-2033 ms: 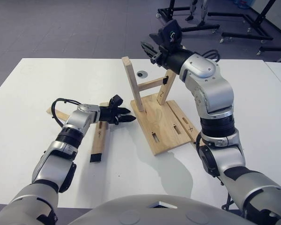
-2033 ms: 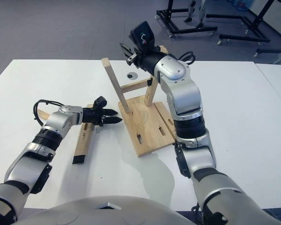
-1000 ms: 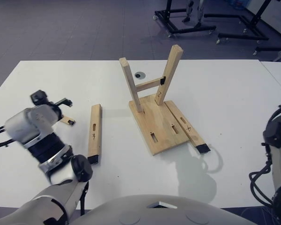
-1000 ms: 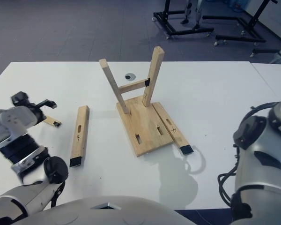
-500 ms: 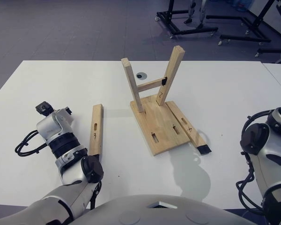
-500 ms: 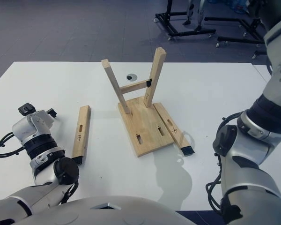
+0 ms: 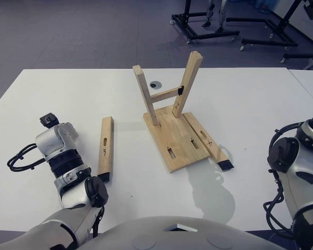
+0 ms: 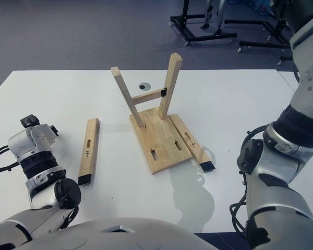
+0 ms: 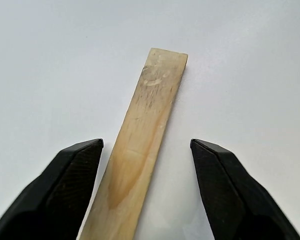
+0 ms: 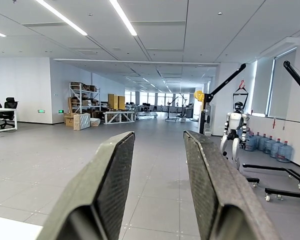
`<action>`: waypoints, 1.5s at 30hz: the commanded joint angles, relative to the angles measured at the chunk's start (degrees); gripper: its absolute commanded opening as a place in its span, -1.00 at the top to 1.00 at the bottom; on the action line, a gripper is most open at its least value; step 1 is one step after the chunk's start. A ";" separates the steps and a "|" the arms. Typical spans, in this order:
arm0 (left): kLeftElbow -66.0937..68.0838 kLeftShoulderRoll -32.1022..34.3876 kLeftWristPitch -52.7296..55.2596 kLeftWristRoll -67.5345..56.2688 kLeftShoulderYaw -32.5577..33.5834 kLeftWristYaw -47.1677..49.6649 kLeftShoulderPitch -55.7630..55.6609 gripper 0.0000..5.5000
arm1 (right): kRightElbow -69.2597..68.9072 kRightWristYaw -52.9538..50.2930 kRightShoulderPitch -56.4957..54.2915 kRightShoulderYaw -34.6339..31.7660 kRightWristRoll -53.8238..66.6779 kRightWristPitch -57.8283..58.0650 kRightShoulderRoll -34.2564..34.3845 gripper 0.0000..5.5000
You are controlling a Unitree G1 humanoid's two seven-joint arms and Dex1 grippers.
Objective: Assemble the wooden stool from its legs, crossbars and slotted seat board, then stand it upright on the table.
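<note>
Straddling an ungripped crossbar (image 9: 152, 107) lying between its wide-spread jaws, left gripper (image 9: 145, 143); right gripper (image 10: 158, 145) likewise parted, empty.

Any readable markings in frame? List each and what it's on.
"2": handwritten on the upright leg set in the seat board.
"7", not certain: on the loose leg lying left of the board.
"+" or "4", cannot tell: on the leg lying along the board's right edge.
Green wall sign: too small to read.

Two upright legs (image 7: 145, 96), two loose legs (image 7: 105, 148), one fitted crossbar (image 7: 165, 94), one loose crossbar (image 9: 140, 150), one seat board (image 7: 182, 136)
</note>
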 commanded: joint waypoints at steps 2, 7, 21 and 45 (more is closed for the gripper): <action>1.63 -1.77 10.94 1.08 -0.61 -1.94 7.62 0.11 | -0.60 -0.40 0.90 0.41 1.07 0.13 0.15 0.35; 3.22 -0.78 13.44 -0.67 -0.15 -6.30 8.98 0.38 | -0.93 -0.61 1.49 0.88 1.49 -0.12 0.45 0.35; 3.49 4.81 9.75 -0.68 -1.82 -10.28 4.03 0.53 | 0.98 -0.86 1.61 0.62 1.72 -1.52 0.30 0.35; 10.35 11.61 -24.10 -37.90 -21.60 -60.20 -43.81 0.53 | 30.03 8.64 -25.94 -2.72 25.89 10.12 9.59 0.27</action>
